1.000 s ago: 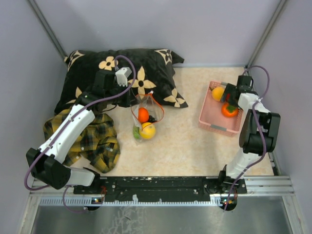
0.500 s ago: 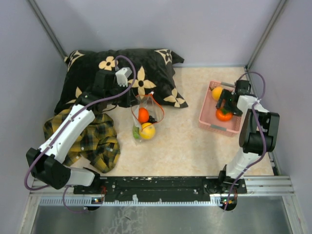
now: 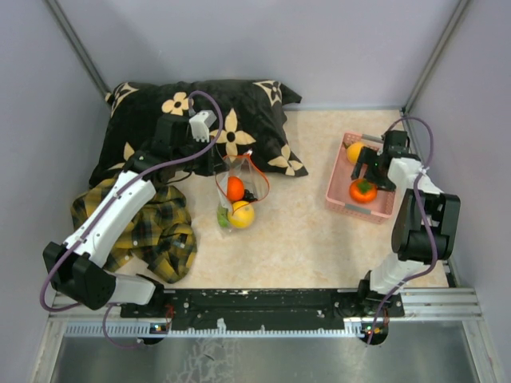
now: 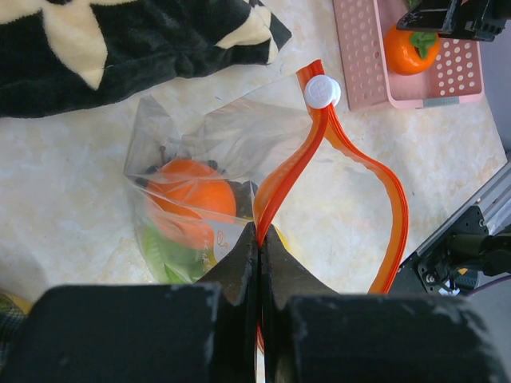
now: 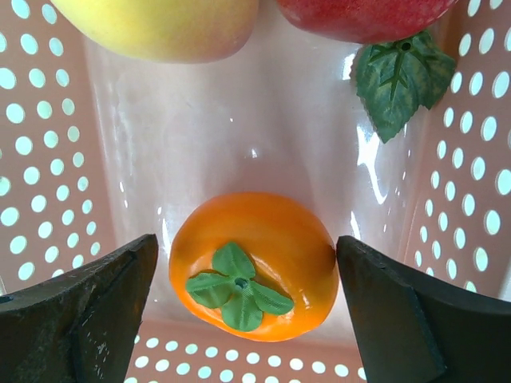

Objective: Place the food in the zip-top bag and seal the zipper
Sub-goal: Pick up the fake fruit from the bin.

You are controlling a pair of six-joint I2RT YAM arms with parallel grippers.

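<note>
The clear zip-top bag [image 3: 239, 191] lies below the pillow, mouth open. It holds an orange [image 4: 192, 187], a lemon [image 3: 242, 213], a green piece [image 4: 172, 251] and something dark. Its red-orange zipper [image 4: 295, 167] loops open, with a white slider [image 4: 322, 91] at the far end. My left gripper [image 4: 260, 239] is shut on the zipper strip; it also shows in the top view [image 3: 217, 166]. My right gripper [image 5: 246, 255] is open inside the pink basket [image 3: 343, 199], its fingers on either side of a persimmon [image 5: 255, 239]. A yellow fruit [image 5: 160, 20] and a red apple [image 5: 359, 12] lie beyond.
A black flowered pillow [image 3: 200, 120] lies at the back left. The yellow-black plaid cloth [image 3: 160, 227] is heaped under my left arm. The basket's perforated walls [image 5: 48, 159] stand close beside both right fingers. Grey walls enclose the table.
My right gripper has moved toward the near end of the basket, and the persimmon there has shifted the same way. The left arm and the bag have not moved.
</note>
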